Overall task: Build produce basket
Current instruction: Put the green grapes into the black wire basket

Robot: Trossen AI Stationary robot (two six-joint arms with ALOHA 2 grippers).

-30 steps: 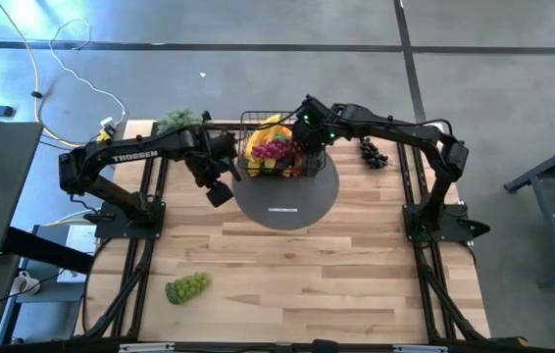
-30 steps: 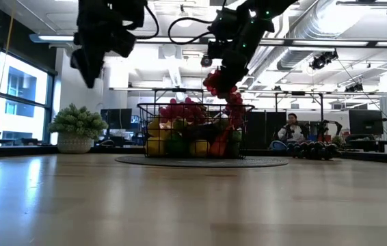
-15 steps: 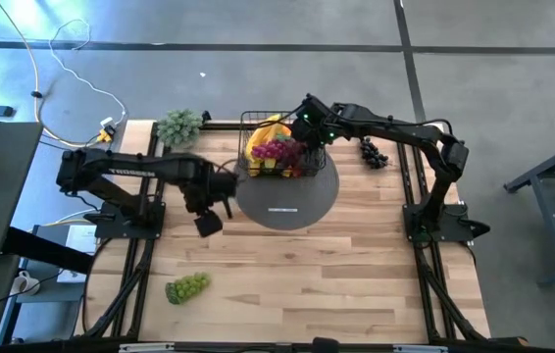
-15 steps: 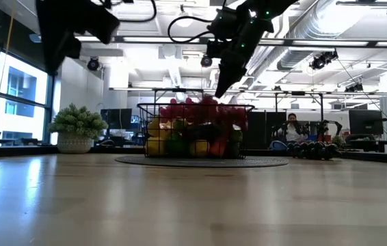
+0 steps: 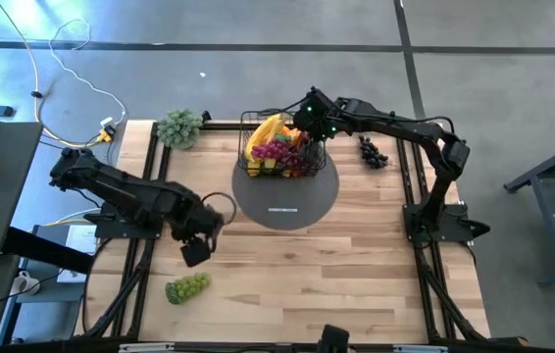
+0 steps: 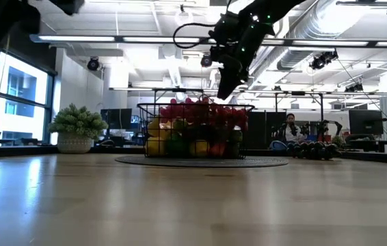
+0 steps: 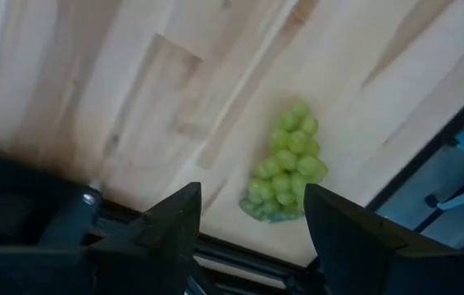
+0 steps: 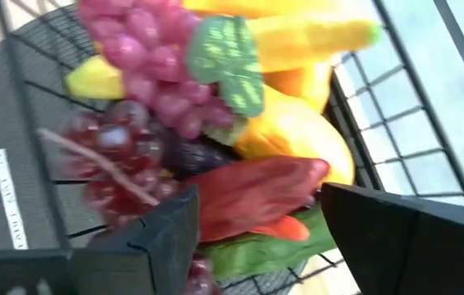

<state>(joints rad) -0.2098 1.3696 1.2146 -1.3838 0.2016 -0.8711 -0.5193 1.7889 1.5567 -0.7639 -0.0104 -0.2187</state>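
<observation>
bring your empty, wide-spread left hand [image 5: 196,252] straight down over the green grapes [image 5: 187,287] at seven o'clock on the surface, while the empty, spread right hand [image 5: 309,125] hovers over the basket [image 5: 248,124] at twelve.

The light wooden table [image 5: 307,275] carries a round dark grey mat [image 5: 287,204] bearing the wire basket [image 5: 250,123]. Directly on the wood lie green grapes [image 5: 187,287], dark grapes [image 5: 374,152] and a potted leafy plant [image 5: 179,126].

My overhead camera looks straight down on the pale wooden bench [image 5: 307,265]. My low one looks level across it; both share the black wire-mesh basket [image 5: 279,147] [image 6: 195,130] at twelve o'clock. Wrist cameras sit close.
</observation>
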